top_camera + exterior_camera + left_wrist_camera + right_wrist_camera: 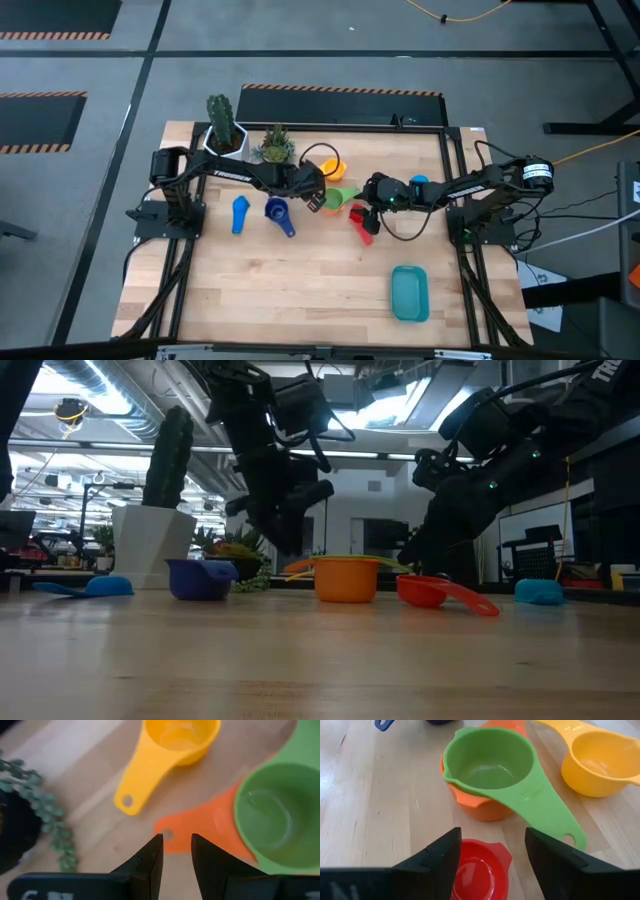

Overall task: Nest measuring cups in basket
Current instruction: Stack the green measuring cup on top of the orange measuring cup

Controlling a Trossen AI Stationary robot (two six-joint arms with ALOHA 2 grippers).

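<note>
The green cup point(490, 762) sits nested in the orange cup point(485, 805) at mid-table. My left gripper point(176, 842) hovers over the free end of the orange cup's handle point(167, 834), open by a narrow gap. My right gripper point(492, 837) is open, its fingers standing either side of the red cup point(480, 870). The red cup rests on the table point(425, 592). The yellow cup point(331, 165) lies farther back. A light blue cup point(239, 214) and a dark blue cup point(279, 212) lie to the left. The teal basket point(409, 292) stands at the near right.
A white pot with a cactus point(224, 135) and a small green plant point(274, 147) stand at the far left, close to my left arm. A small blue thing point(418, 182) lies under my right arm. Bare wood stretches across the near half, left of the basket.
</note>
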